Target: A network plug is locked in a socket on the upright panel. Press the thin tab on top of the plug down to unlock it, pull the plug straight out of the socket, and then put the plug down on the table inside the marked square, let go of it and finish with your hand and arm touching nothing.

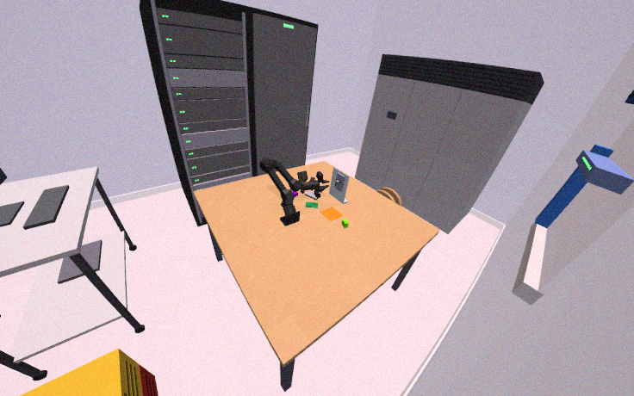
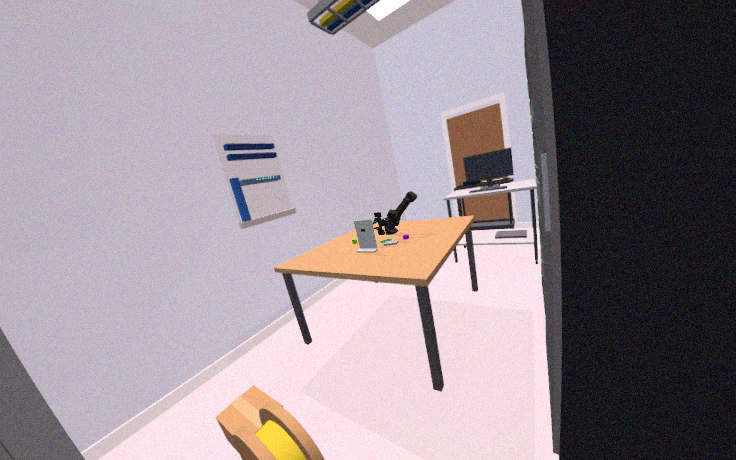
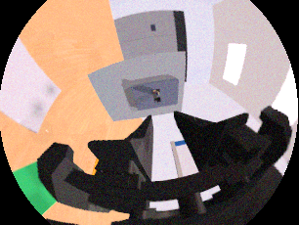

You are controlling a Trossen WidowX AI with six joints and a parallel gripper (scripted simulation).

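Note:
The grey upright panel (image 1: 344, 188) (image 2: 365, 235) (image 3: 146, 41) stands on the wooden table (image 1: 303, 280) (image 2: 401, 265). The plug (image 3: 154, 93) (image 1: 338, 180) sits in its socket in the middle of the panel face. My gripper (image 1: 324, 182) (image 2: 381, 219) (image 3: 162, 115) hovers a short way in front of the panel, pointing at the socket. Its fingers are narrowed but apart, with nothing between them. The orange marked square (image 1: 331, 213) lies on the table in front of the panel, below and beside the gripper.
A green card (image 1: 311, 204) (image 3: 28, 187) lies beside the arm's base (image 1: 289, 218). A small green cube (image 1: 344, 223) sits past the orange square. A purple piece (image 2: 405, 236) lies near the arm. Server racks (image 1: 224, 93) stand behind the table.

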